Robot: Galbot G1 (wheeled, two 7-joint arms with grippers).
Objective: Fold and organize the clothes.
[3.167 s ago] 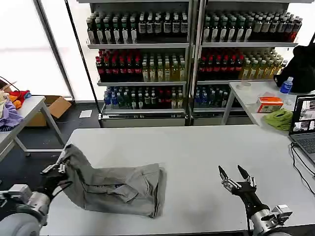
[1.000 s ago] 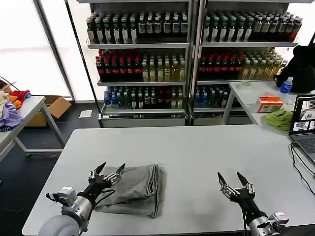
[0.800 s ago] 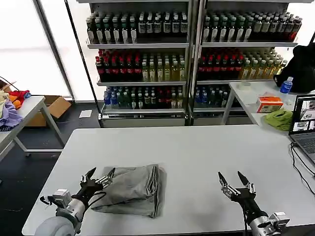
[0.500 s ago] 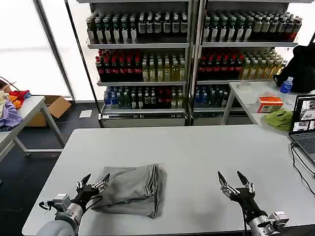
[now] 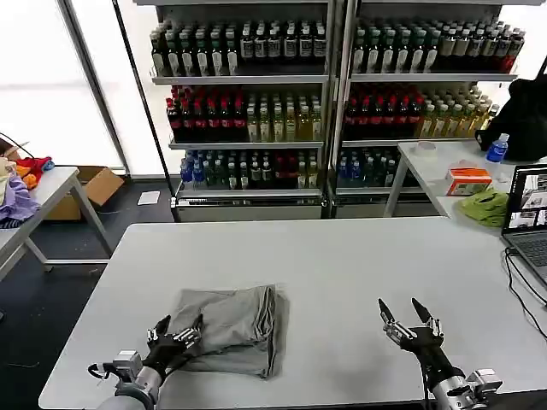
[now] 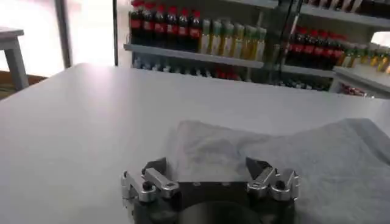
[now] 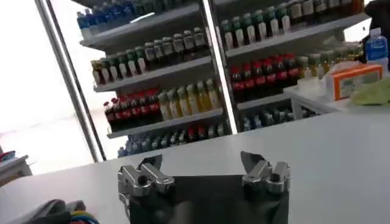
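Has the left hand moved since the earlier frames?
Yes. The left hand has let go and come down to the table, at the folded shirt's near left corner.

Folded shirt [image 5: 231, 329] laid on the table [image 5: 359, 256] left of centre, left gripper [image 5: 176, 333] placed at its near left corner, perhaps touching, right gripper [image 5: 408, 319] held well apart to the right, bottle shelves [image 5: 329, 102] ranged behind the table.

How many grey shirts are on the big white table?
1. The folded grey shirt lies on the white table, near the robot's left side, beside the open left pincer. More could be tucked inside the fold.
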